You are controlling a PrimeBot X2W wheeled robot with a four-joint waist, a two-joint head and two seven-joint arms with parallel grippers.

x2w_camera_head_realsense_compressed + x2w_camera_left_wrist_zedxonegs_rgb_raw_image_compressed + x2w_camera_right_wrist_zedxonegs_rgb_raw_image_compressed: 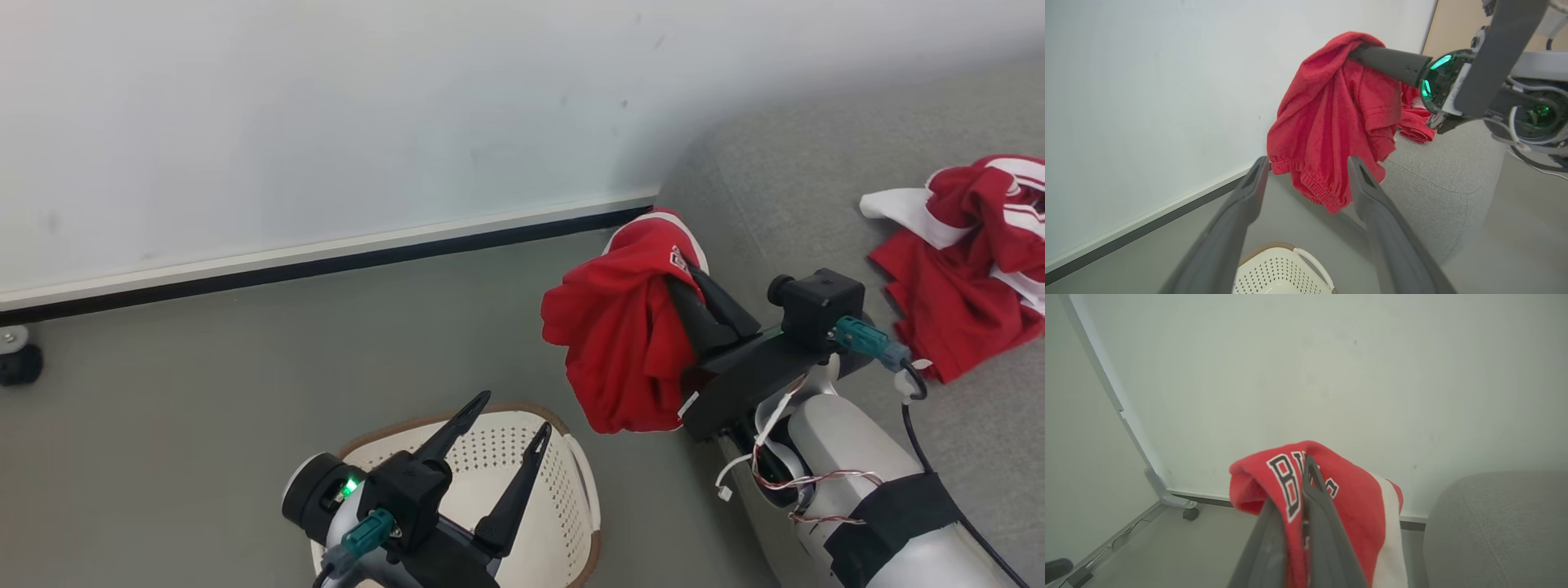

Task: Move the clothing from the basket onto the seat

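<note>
Grey floor (204,351) under white wall (326,122): R gripper (694,294), mid-frame in head view, is clamped on a red garment (620,343) hanging over the floor. Seat (816,204) is just to its right in frame, w/ a 2nd garment (963,278) on it at right edge. L gripper (517,408), bottom ctr, is spread wide & empty over basket (563,482); black white-edged lettering on the held garment reads "B", maybe "U", rest hidden by a finger.

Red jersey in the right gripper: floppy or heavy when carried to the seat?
Likely very floppy: the jersey drapes in folds below the right gripper, so it may swing. Probably light: a pinch on one fold holds it all. Likely to land crumpled, like the garment on the seat.
</note>
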